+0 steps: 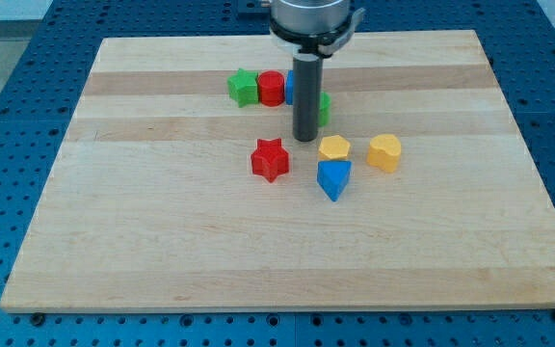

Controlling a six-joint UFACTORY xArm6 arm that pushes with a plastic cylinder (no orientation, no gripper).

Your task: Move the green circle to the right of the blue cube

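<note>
The green circle (325,107) shows only as a sliver at the right edge of my rod, near the top middle of the board. The blue cube (290,88) is mostly hidden behind the rod's left edge, next to a red round block (272,88). My tip (304,139) rests on the board just below the green circle and blue cube, above the yellow hexagon (334,148).
A green star (243,87) sits left of the red round block. A red star (270,159), a blue triangular block (333,178) and a yellow heart-like block (384,152) lie below the tip. The wooden board (162,241) has blue perforated table around it.
</note>
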